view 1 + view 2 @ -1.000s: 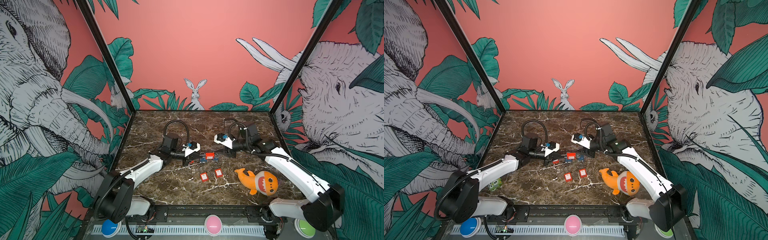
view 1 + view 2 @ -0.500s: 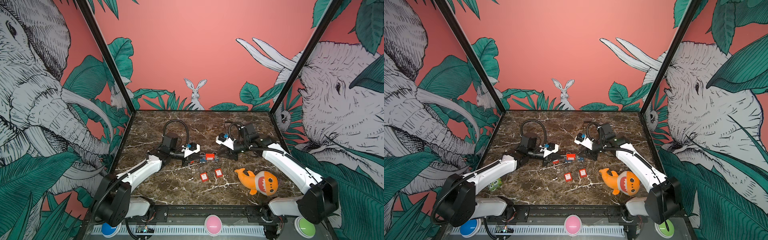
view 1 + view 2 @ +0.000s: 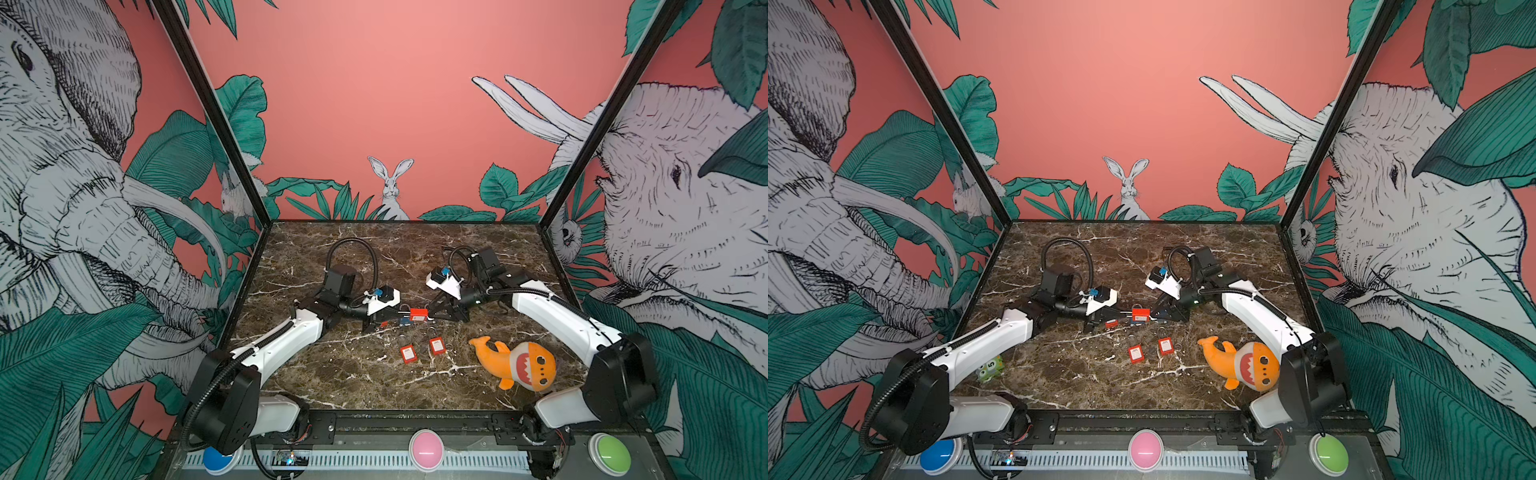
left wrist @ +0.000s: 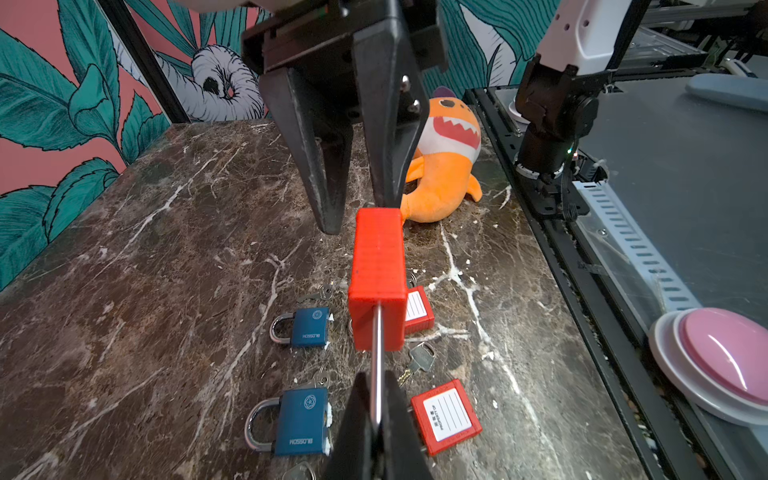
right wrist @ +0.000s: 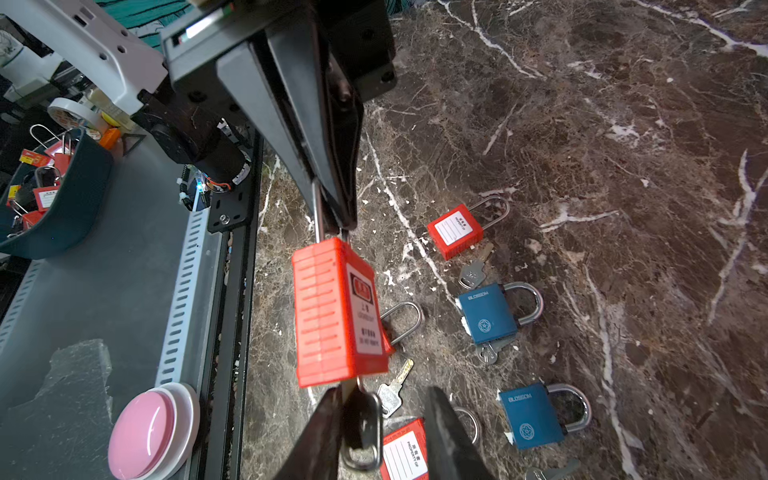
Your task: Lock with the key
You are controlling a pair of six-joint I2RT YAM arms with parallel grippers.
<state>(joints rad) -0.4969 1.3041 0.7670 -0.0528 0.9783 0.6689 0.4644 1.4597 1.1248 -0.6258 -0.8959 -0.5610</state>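
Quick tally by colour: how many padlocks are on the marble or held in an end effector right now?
Red padlocks: 4, one held by its shackle in the left end effector, three lying on the marble
Blue padlocks: 2, both on the marble
Total: 6

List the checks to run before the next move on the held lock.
1. ok: left claw shut on shackle.
2. ok: lock lifted off table.
3. ok, it seems: key seated in lock.
4. not ok: right claw closed on key; its jaws stand apart around it.
5. cannot tell: shackle pushed fully home.
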